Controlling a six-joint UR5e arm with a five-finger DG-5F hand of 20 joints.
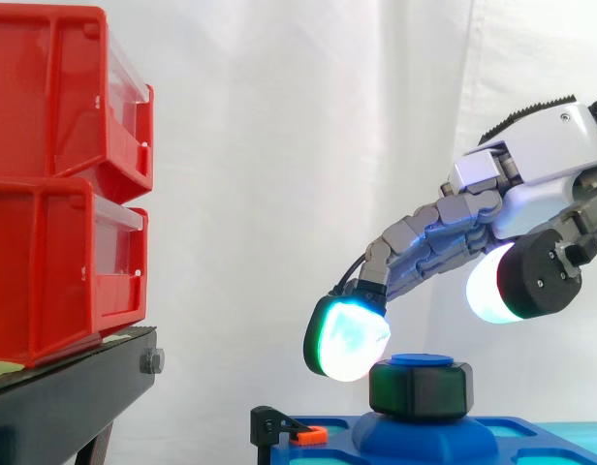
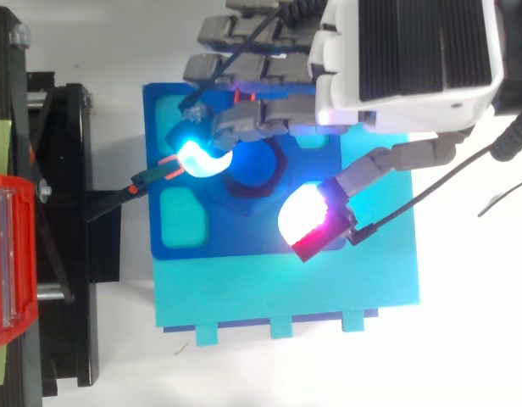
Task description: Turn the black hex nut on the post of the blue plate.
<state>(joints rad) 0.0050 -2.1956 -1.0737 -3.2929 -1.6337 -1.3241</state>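
Side view: my hand [image 1: 539, 145] hangs wide open over the nut [image 1: 421, 388], holding nothing. The nut seems stiff, light, maybe slippery; I would pinch its left and right flats.

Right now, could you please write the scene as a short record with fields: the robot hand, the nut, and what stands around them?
robot hand: open, fingers reaching down toward the nut
cyan fingertip: close beside the nut's upper left edge; contact unclear
thumb pad: higher, on the nut's other side, apart from it
black hex nut: around the post
blue plate: under the post
red bins: stacked on the black stand, left
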